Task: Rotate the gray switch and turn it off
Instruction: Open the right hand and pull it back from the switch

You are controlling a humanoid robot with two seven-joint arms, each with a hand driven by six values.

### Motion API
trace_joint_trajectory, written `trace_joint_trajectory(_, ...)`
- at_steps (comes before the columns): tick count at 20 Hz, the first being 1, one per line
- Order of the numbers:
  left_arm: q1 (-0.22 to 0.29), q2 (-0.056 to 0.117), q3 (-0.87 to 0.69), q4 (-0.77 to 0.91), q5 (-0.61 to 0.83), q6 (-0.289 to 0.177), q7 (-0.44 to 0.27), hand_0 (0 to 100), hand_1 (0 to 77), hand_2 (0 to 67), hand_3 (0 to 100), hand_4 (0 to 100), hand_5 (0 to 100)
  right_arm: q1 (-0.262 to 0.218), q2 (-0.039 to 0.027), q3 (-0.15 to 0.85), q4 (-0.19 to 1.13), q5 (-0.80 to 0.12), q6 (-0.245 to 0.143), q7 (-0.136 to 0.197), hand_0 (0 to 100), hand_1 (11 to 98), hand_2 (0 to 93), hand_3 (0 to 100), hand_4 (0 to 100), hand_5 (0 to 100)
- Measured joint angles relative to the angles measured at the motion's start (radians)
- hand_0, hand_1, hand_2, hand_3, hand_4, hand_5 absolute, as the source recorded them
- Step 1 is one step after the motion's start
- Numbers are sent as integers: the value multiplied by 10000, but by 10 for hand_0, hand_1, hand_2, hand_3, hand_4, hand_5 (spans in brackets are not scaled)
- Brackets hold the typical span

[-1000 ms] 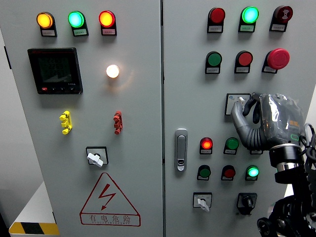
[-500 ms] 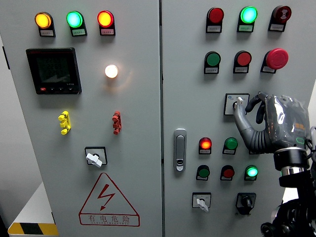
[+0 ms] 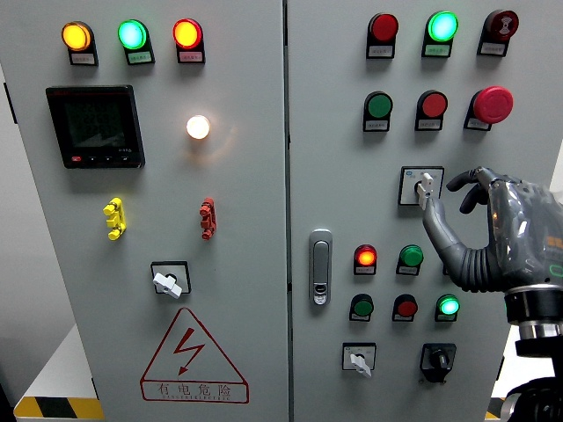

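At the lower right edge of the head view, around four o'clock, the robot's right hand [image 3: 493, 229] was seen rising in front of a gray control cabinet. Its gray fingers [image 3: 437, 230] were loosely curled and parted, nothing being held; one finger reached up to the gray switch [image 3: 423, 188], whether touching or just short of it could not be told. That switch, a pale handle on a black-framed square plate, was mounted on the right door [image 3: 519, 61] at about three o'clock, its handle standing almost upright.

Below it, toward five o'clock, a lit red lamp [image 3: 367, 257], a green button [image 3: 411, 257] and a lit green lamp [image 3: 449, 305] were set, with a second pale selector [image 3: 360, 360] and a black knob [image 3: 437, 359] beneath. A metal door handle [image 3: 322, 266] was fixed near the centre.

On the left door [image 3: 246, 220], a white selector [image 3: 169, 282] was placed at seven o'clock above a red warning triangle [image 3: 193, 356]. A black display [image 3: 96, 126] was shown at ten o'clock, with orange, green and red lamps [image 3: 132, 34] glowing above it.
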Motion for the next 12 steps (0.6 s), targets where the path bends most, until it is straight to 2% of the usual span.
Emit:
trace_joint_trajectory(3, -1, -1, 0, 0, 0, 0, -2, 0, 0, 101, 207, 121, 127, -415, 1, 20, 487, -89, -13, 191, 493, 366, 312, 388, 260, 527)
trace_joint_trajectory(4, -2, -1, 0, 0, 1, 0, -2, 0, 0, 101, 207, 121, 127, -560, 2, 34, 649, -136, -13, 351, 487, 369, 277, 351, 212, 455)
trace_joint_trajectory(5, -1, -5, 0, 0, 1, 0, -2, 0, 0, 101, 207, 121, 127, -709, 7, 53, 808, -172, -14, 529, 483, 371, 262, 336, 197, 434)
trace_joint_trajectory(6, -3, -9, 0, 0, 4, 0, -1, 0, 0, 101, 207, 121, 127, -845, 12, 64, 969, -187, -19, 661, 474, 379, 221, 293, 156, 359)
trace_joint_trajectory(7, -3, -8, 0, 0, 6, 0, 1, 0, 0, 101, 207, 121, 127, -964, 14, 71, 1131, -197, -24, 747, 468, 387, 200, 274, 138, 330)
trace_joint_trajectory(11, 1, 0, 0, 0, 7, 0, 3, 0, 0, 101, 207, 121, 127, -1308, 5, 89, 1561, -331, -28, 858, 454, 402, 120, 201, 67, 207)
trace_joint_trajectory(12, 2, 1, 0, 0, 7, -3, 4, 0, 0, 101, 207, 121, 127, -1351, 7, 89, 1620, -400, -26, 887, 451, 407, 82, 172, 62, 144)
